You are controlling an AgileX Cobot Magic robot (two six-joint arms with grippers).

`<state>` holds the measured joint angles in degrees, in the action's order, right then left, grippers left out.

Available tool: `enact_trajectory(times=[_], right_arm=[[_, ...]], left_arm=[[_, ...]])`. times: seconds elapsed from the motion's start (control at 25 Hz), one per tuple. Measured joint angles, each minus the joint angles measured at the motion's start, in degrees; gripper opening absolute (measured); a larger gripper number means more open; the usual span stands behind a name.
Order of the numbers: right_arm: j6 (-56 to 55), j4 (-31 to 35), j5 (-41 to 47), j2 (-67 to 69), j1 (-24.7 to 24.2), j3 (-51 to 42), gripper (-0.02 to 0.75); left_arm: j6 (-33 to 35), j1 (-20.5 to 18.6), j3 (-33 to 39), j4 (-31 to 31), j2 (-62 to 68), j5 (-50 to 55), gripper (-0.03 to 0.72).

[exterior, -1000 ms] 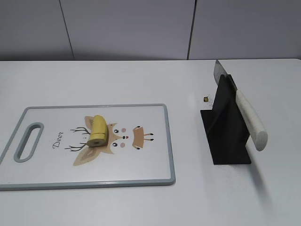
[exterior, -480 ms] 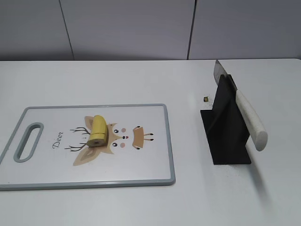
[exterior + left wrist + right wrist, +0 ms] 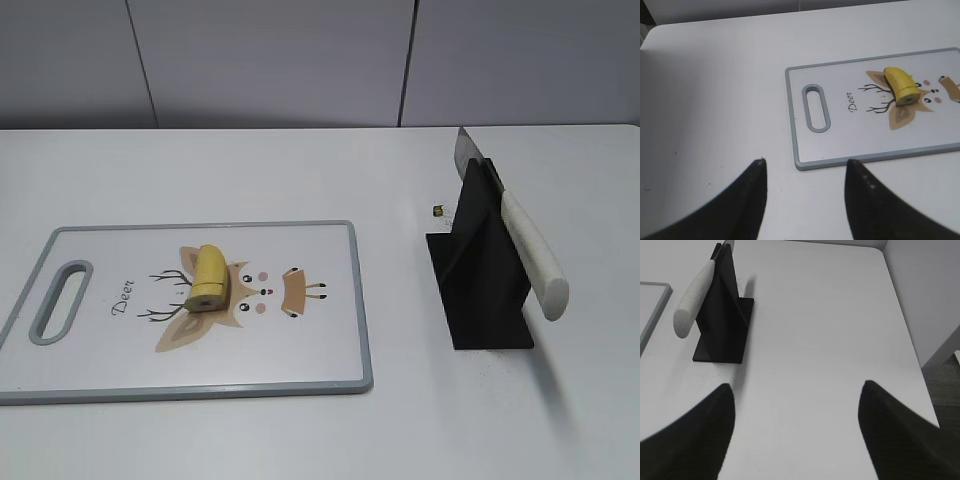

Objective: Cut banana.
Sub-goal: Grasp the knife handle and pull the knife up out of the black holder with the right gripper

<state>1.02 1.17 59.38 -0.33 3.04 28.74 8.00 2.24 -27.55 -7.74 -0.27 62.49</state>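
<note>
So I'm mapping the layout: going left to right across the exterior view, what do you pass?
Cutting board handle slot → banana on the cutting board → small dark speck on the table → black knife stand → white-handled knife.

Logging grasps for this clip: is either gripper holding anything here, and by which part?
Nothing is held. The left gripper and right gripper are both open and empty; the knife sits in its black stand, and the banana lies on the cutting board.
</note>
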Motion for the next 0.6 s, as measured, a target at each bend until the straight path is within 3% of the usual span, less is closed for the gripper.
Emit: enact_trajectory(times=[0.6], right_arm=[[-0.3,0.0,0.0,1.3,0.0,0.1,0.582]], left_arm=[[0.0,0.0,0.0,0.0,0.0,0.0,0.490]])
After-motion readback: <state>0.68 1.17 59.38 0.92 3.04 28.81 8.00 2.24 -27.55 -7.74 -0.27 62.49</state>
